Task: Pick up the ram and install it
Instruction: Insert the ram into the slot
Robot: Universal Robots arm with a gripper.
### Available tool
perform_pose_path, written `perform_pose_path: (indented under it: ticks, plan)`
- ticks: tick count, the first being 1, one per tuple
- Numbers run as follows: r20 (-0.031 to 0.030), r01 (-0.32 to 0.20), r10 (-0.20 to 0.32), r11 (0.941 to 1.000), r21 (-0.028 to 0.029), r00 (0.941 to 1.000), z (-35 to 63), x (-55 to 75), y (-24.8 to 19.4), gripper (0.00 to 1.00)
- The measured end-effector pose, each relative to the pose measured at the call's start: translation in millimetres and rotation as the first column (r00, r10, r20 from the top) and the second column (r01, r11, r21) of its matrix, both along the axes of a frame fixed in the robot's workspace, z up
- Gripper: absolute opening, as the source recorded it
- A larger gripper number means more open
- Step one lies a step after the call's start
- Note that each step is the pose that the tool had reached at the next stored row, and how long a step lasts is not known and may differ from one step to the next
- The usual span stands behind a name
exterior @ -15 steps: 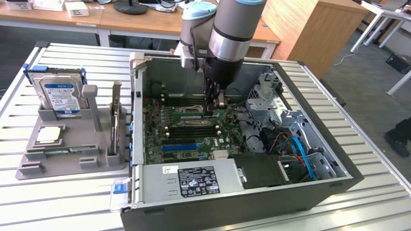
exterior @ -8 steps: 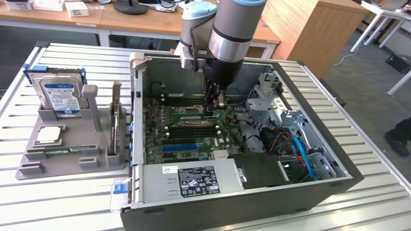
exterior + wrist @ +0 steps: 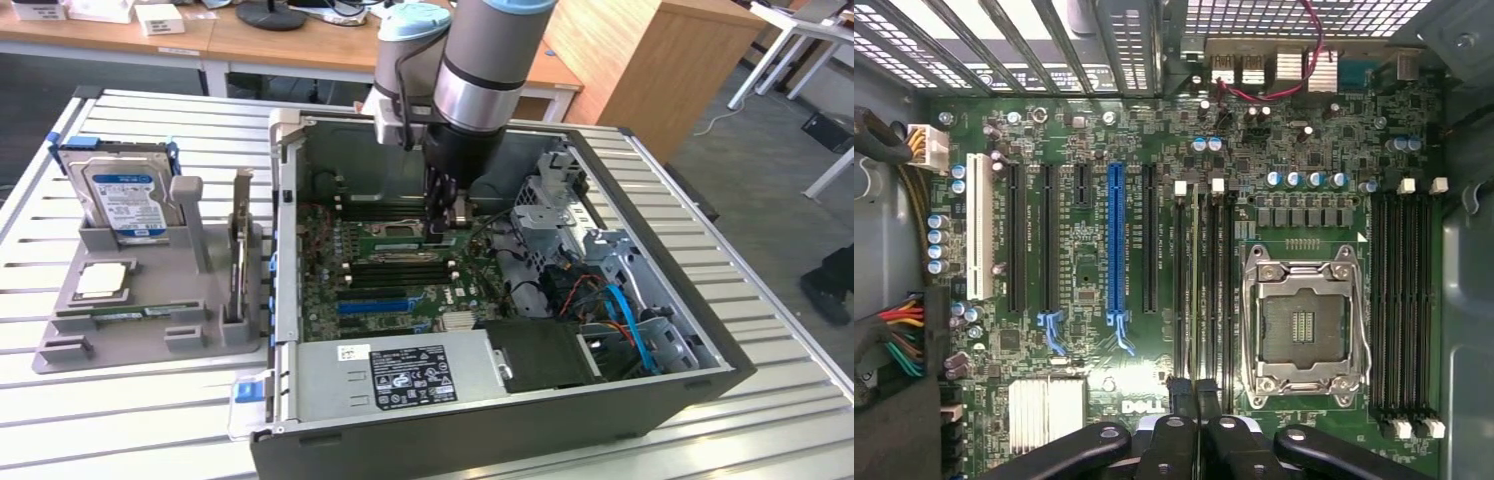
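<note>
Motherboard (image 3: 1084, 250): was green, with one blue slot (image 3: 1116, 240) and one white slot (image 3: 979, 240). Memory slots (image 3: 1399, 300): were black with white clips.
Socket frame (image 3: 1302, 325): silver.
Ram (image 3: 130, 313): green.
Holder (image 3: 120, 347): plain grey.
Hard drive (image 3: 127, 195): silver, blue-and-white label.
Power supply (image 3: 327, 385): silver, black label printed in white.
Table (image 3: 747, 440): white, striped by slats.
Gripper (image 3: 1194, 392): black.
Arm (image 3: 474, 80): silver, pale blue caps.

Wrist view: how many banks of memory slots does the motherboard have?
2. One bank lies between the CPU socket and the blue slot; the other bank lies on the socket's far side. None seems hidden.
</note>
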State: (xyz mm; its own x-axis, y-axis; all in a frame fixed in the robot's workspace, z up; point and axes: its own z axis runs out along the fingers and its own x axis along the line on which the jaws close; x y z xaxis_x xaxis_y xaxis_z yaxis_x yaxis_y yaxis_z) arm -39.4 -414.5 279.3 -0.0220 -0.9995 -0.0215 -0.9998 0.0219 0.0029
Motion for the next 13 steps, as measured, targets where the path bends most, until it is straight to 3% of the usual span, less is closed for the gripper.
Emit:
perform_pose_path:
  ticks: [13]
  plan:
    - [0.0000,0.000,0.000,1.0000,0.0000,1.0000,-4.2,0.0,-0.5,0.12]
